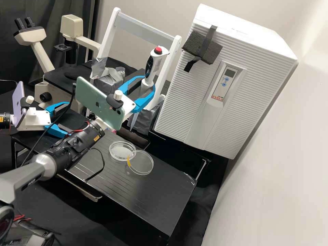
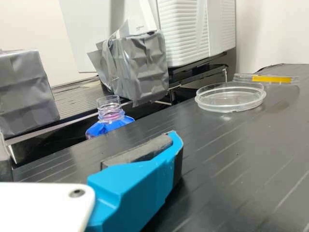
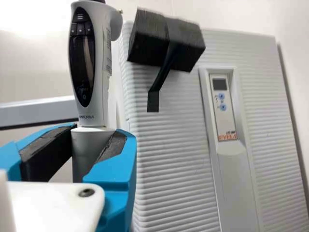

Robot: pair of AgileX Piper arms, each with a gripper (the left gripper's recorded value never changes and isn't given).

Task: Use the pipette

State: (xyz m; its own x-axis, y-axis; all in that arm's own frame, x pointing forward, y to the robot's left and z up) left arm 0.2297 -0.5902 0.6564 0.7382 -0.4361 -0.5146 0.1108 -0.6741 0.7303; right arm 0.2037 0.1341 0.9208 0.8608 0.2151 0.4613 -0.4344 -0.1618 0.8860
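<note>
Black desk (image 1: 153,194) beneath. Pipette (image 1: 152,66) clamped upright in right claw (image 1: 141,91), tip hanging below it. Left claw (image 1: 56,118) spread, empty, low over desk. Keep vertical, lower slowly toward dish (image 1: 122,150) below.

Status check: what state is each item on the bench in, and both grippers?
pipette: upright, tip down, clamped in right gripper
left gripper: open, holding nothing
bottle: uncapped, pink liquid inside
dish: uncovered, looks empty
lid: off, lying flat on bench beside dish
</note>
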